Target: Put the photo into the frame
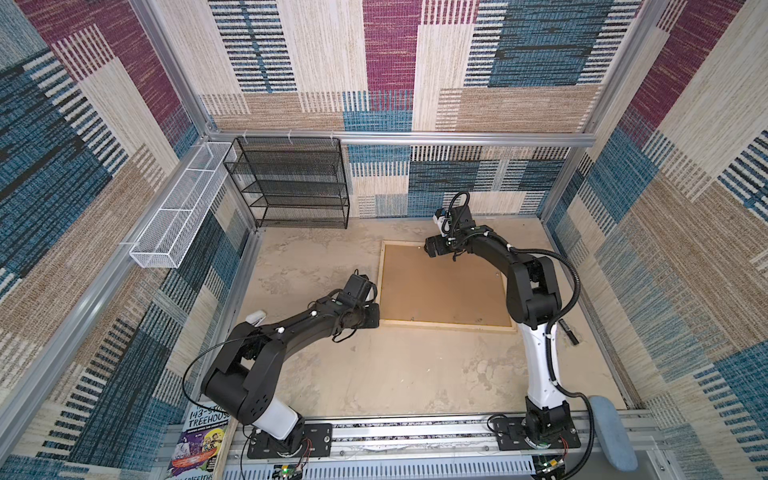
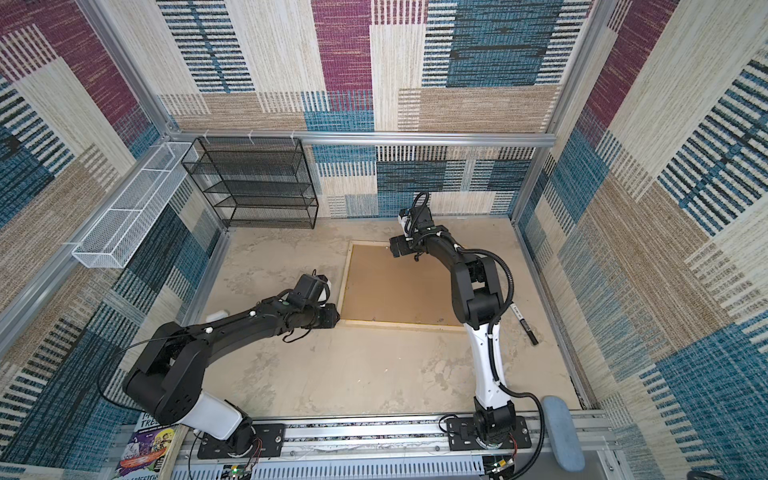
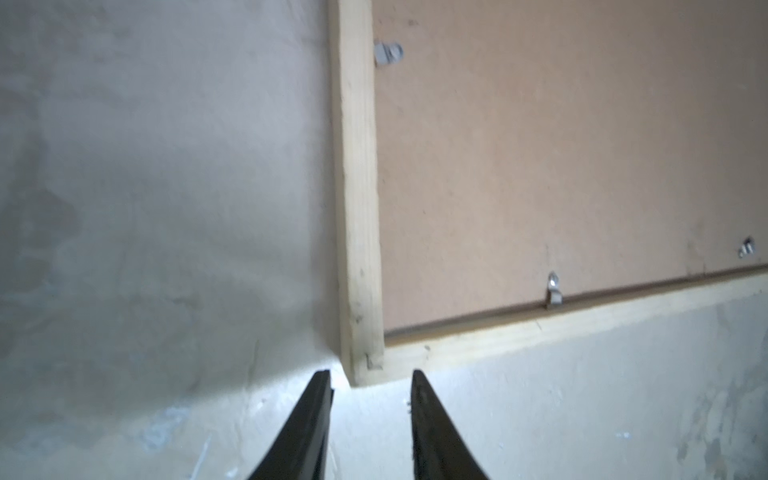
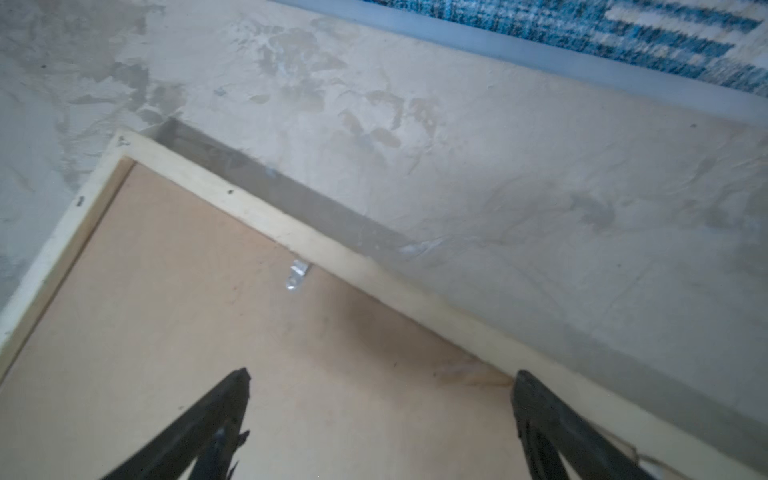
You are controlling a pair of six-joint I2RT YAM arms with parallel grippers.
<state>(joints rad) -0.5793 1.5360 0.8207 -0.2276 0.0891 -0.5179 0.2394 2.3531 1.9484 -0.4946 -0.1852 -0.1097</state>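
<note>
frame (image 1: 449, 325) lying flat, back side up, long axis unclear

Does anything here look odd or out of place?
A black marker lies loose on the table beside the right arm, seemingly unrelated to framing. The frame lies face down, only its brown backing board showing; no photo is in sight.

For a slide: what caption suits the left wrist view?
Left gripper, jaws apart, at a corner of the pale wood frame; brown backing board sits inside.
</note>
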